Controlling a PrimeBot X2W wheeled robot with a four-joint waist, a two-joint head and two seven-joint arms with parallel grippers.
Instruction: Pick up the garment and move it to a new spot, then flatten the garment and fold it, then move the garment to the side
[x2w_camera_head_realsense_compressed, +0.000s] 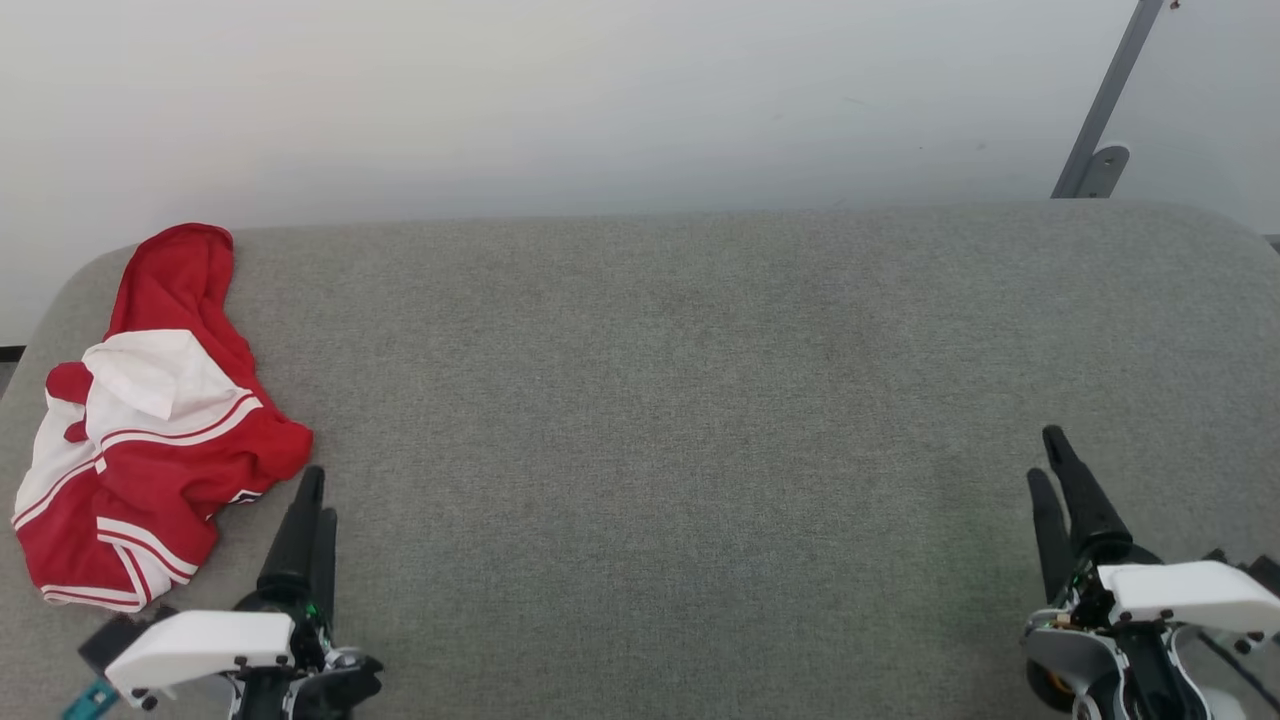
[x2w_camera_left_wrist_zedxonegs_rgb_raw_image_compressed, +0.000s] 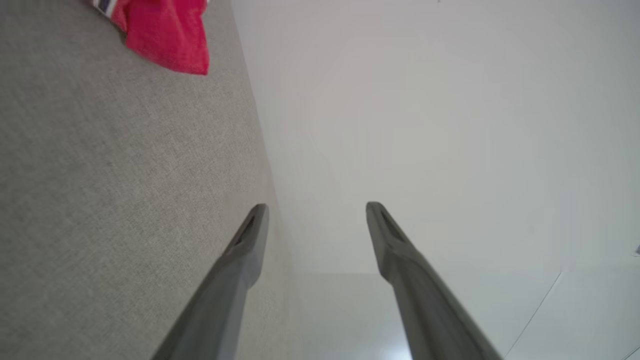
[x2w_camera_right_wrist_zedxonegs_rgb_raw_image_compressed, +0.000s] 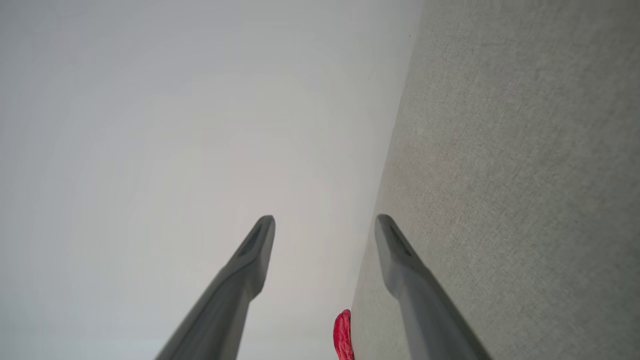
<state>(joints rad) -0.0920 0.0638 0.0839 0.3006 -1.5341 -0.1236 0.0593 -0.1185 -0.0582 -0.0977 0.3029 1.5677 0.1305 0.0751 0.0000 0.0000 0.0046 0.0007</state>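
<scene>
Poised and empty, the left tool (x2w_camera_head_realsense_compressed: 320, 492) stands released, its two dark fingers spread with nothing between them, just beside the garment (x2w_camera_head_realsense_compressed: 150, 430) on its right and not touching it. The right tool (x2w_camera_head_realsense_compressed: 1045, 455), likewise released and holding nothing, waits well apart from the garment, far off to its right.

The garment, a bright red shirt with white sleeve ends and striped trim, lies crumpled in a heap on the grey cloth-covered desk (x2w_camera_head_realsense_compressed: 700, 400). The desk's rounded corner and left rim run close by the garment, and a pale wall (x2w_camera_head_realsense_compressed: 600, 100) rises beyond it.

By the look of things, the pick-up has not yet begun. The risk from here is a shallow pinch: fingers closing on one loose fold of the heap could raise a single layer while the rest drags or slips free. A sideways nudge from the left tool could also push the garment over the nearby rim.
</scene>
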